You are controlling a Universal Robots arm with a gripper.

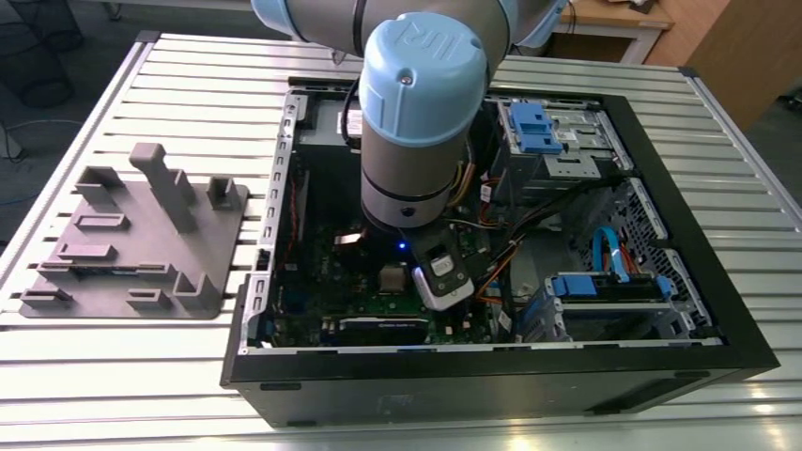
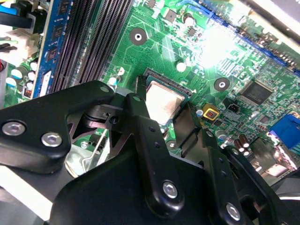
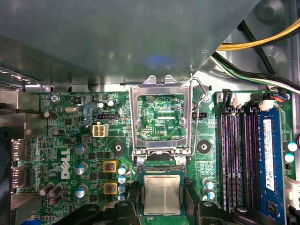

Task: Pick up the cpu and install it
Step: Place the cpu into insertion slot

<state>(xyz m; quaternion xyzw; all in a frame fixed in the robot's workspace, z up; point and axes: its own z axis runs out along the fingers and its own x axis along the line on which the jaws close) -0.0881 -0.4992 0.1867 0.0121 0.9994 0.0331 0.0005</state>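
Robot gripper (image 2: 162, 108) holds the cpu (image 3: 161, 194) at the open socket (image 3: 161, 169) of a desktop motherboard (image 3: 84, 140).

The black fingers (image 2: 139, 105) are closed against two opposite edges of the silvery chip, which sits square over the socket just beside the raised load plate (image 3: 134, 117), with the memory slots (image 3: 234, 154) off to one side. The work looks to be at the seating step, pick-up done. Seating calls for the chip to stay level and lined up with the socket frame, with the plate and its lever kept clear. Whether the chip already rests on the contacts or hangs just above them cannot be told, since its underside is hidden. In the exterior view the arm (image 1: 420, 103) reaches down into the computer case (image 1: 501, 365) and covers the socket, and in the second wrist view glare (image 2: 220, 42) washes out part of the board.
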